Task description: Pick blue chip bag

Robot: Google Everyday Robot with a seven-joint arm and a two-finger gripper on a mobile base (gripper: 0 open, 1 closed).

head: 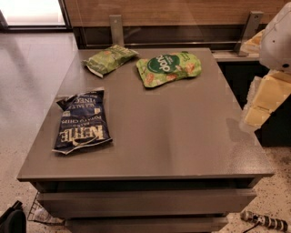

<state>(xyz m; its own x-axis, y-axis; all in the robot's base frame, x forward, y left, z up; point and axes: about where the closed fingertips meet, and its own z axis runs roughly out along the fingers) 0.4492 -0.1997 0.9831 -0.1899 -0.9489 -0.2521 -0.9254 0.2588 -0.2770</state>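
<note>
Grey rectangular matte surface (182,136), with grey drawer fronts (145,202) below. Pale speckled floor (27,91). Wood-panelled rear wall (182,9) carrying grey metal brackets (116,28). Bright glazed opening (32,11) at upper left. Cream gripper (266,98) beside the surface's right edge.

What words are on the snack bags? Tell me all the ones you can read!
"KETTLE": big white letters, upside down from this view, on the blue chip bag.
Smaller white print on the same bag: too blurred to read.
White letters in the dark circle on the light green pouch: too blurred to read.
Smaller green bag: no readable text.
Gripper, at the table's right edge: no writing.
</note>
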